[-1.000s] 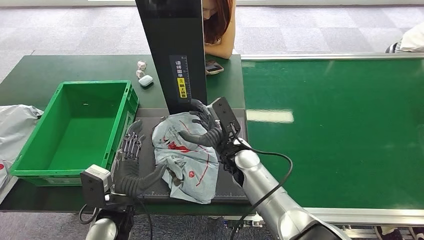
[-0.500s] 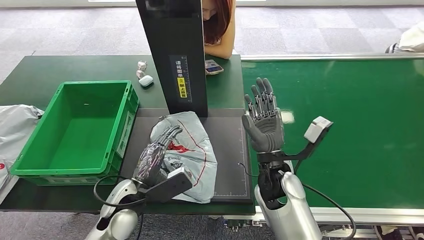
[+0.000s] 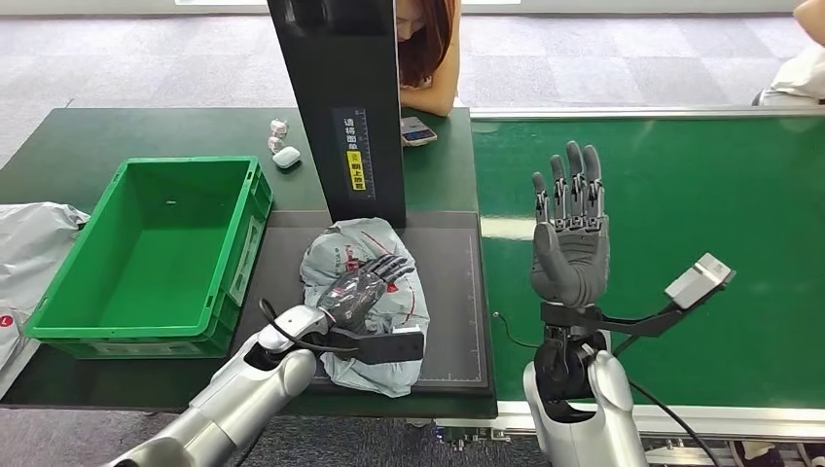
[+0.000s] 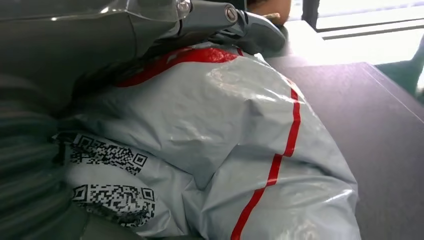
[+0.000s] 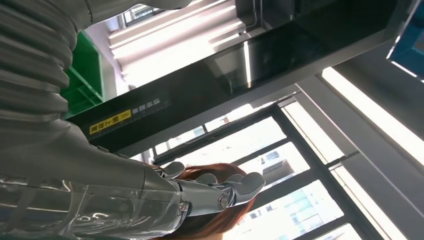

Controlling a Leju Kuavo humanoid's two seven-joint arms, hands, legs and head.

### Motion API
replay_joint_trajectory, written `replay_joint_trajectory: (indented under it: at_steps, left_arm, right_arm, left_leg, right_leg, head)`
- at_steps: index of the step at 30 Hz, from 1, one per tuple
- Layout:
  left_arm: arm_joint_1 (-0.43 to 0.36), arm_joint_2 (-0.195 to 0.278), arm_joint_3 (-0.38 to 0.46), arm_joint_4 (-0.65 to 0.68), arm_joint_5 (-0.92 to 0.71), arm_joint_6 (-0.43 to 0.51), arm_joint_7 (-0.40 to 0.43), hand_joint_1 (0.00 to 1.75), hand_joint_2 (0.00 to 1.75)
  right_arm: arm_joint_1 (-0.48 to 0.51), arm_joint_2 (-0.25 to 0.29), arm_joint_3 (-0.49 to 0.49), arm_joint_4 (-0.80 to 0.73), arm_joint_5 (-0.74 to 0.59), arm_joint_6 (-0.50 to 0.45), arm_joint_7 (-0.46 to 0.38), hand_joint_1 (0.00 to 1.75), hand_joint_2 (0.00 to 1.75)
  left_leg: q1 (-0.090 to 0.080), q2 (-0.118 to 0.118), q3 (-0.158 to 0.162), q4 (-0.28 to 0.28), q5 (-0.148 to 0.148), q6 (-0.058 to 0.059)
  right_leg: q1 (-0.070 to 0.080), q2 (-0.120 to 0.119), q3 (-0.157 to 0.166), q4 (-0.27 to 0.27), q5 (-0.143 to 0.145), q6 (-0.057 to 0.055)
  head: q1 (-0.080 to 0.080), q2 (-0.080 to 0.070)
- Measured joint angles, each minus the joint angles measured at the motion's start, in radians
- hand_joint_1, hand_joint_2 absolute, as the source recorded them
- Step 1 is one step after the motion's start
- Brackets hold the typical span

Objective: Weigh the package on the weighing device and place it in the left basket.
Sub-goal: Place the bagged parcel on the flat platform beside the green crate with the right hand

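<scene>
Head view shows the package (image 3: 365,302), a crumpled grey poly bag with red stripes, lying on the dark weighing device (image 3: 452,311) just in front of its black upright column (image 3: 340,107). Its long axis runs from the column toward the counter's (image 3: 97,136) near edge. The left hand (image 3: 362,290) rests on top of it, fingers draped over the film; whether they have truly gathered it I cannot tell. The right hand (image 3: 569,238) is raised over the green belt (image 3: 681,243), released, fingers spread. Risk, as I judge it: slick loose film could slip from a shallow hold, or the bag could sag and catch the rim of the left basket (image 3: 248,233) during the carry
</scene>
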Motion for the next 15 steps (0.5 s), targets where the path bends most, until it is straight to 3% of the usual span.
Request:
replay_joint_trajectory:
  at_steps: [2,3,15]
  left_arm:
    - [-0.034,-0.003,-0.036,0.055,0.01,0.0,-0.017,1.43,1.75]
    - [-0.047,-0.004,-0.051,0.076,0.014,0.0,-0.024,1.75,1.75]
    - [-0.129,0.004,-0.154,0.156,0.064,-0.007,-0.046,1.75,1.75]
  right_arm:
    - [0.004,0.0,-0.004,-0.013,-0.005,0.0,-0.006,0.0,1.75]
    - [0.006,0.0,-0.005,-0.019,-0.008,0.0,-0.009,0.0,1.75]
    - [0.011,0.0,-0.006,-0.047,-0.023,0.004,-0.024,0.0,1.75]
  left_leg:
    - [0.0,-0.001,0.004,-0.001,0.0,0.0]
    - [0.0,-0.001,0.005,-0.001,0.0,0.0]
    - [0.0,-0.001,0.009,-0.002,0.006,-0.002]
  right_leg:
    - [0.0,-0.001,0.004,0.0,-0.001,0.001]
    - [0.0,-0.001,0.006,-0.001,-0.001,0.001]
    - [0.0,-0.001,0.009,-0.001,0.004,-0.002]
  head:
    - [0.0,0.0]
    - [0.0,0.0]
    - [0.0,0.0]
